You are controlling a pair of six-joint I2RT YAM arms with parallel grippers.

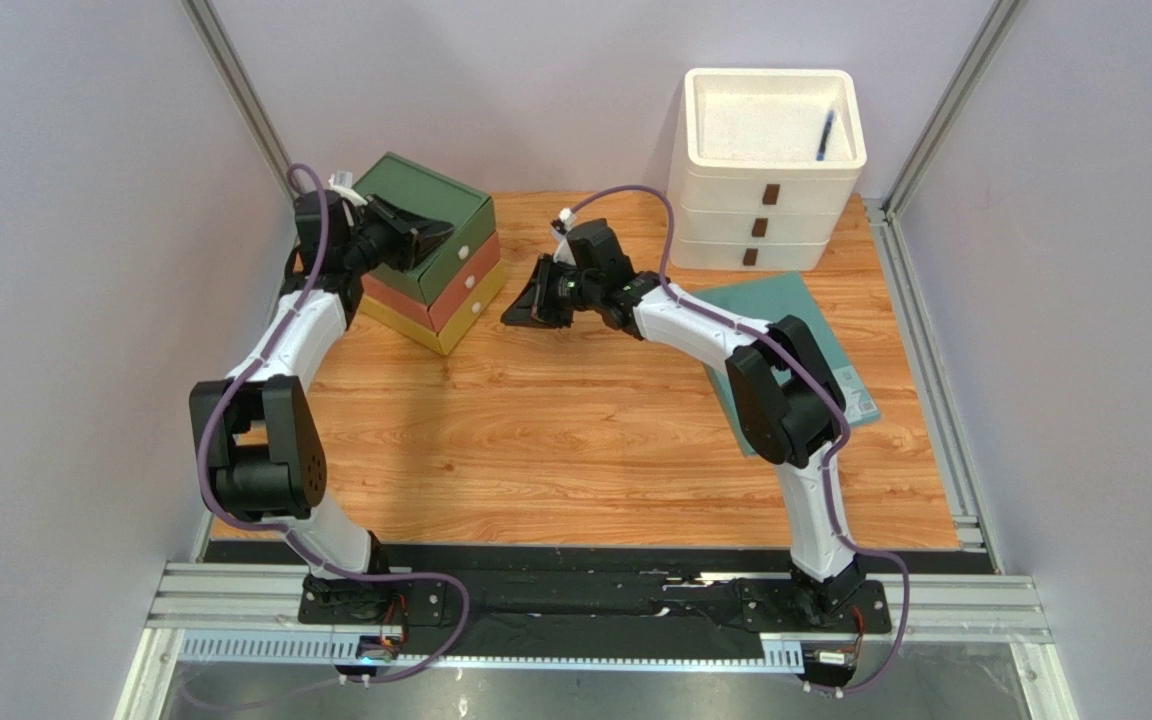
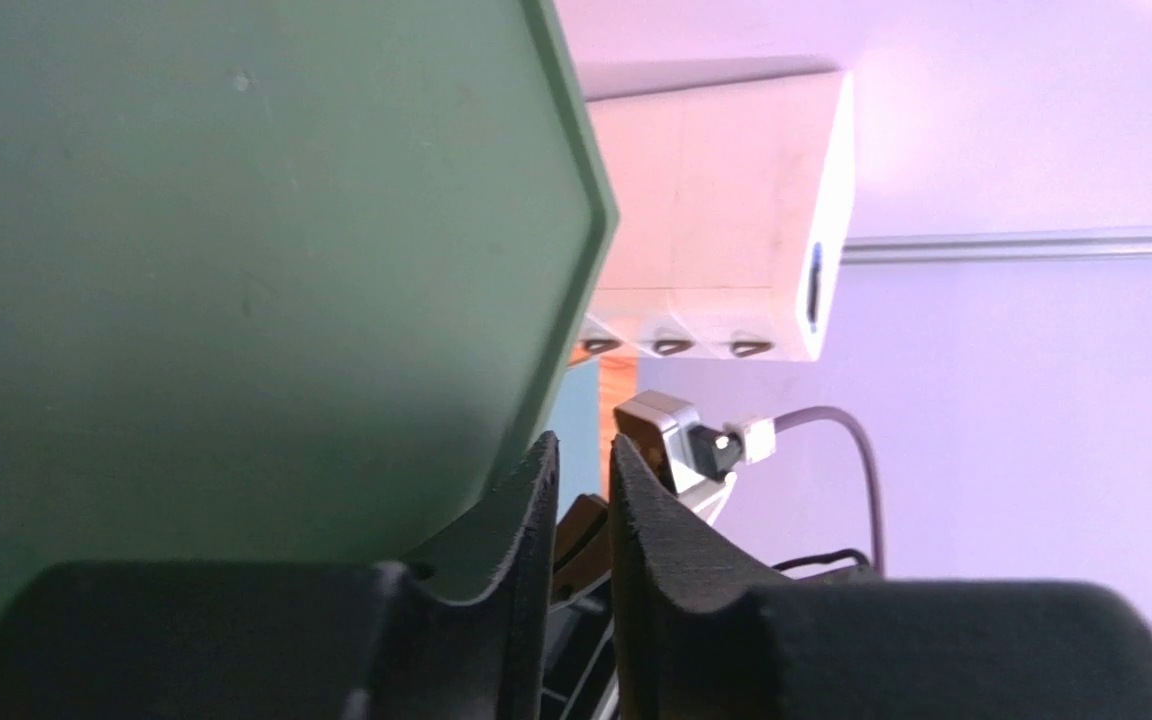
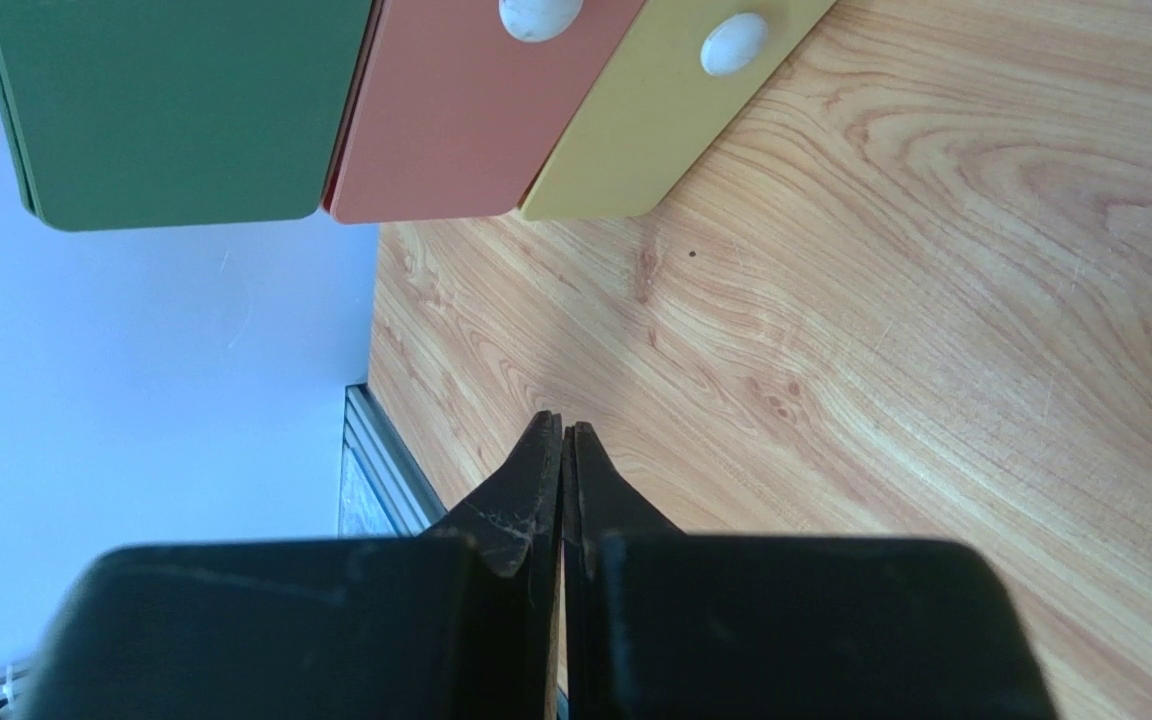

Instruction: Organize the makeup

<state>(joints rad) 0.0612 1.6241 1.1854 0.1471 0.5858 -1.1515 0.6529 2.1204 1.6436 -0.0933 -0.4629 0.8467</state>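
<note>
Far left: stacked drawer box (image 1: 425,248), green over coral over yellow. Fronts look closed and the contents are hidden. White knobs (image 3: 732,42) show on the coral and yellow fronts.

Far right: white drawer unit (image 1: 772,195), three tiers with dark pulls. Its top is an open tray holding a blue pen (image 1: 826,135) by the right wall.

Makeup: not seen in any view, so I cannot tell where it lies.

Left pincer (image 2: 582,450) is at the green tier's right side. Its fingers are parted by a narrow gap with nothing between them, and the left finger lies along the green panel's edge.

Right pincer (image 3: 563,428) is clenched tip to tip and grasps nothing. It hangs over bare wooden table (image 1: 567,450), just right of the drawer box.

A teal flat book (image 1: 778,293) lies on the right side of the table, partly under the right arm.
</note>
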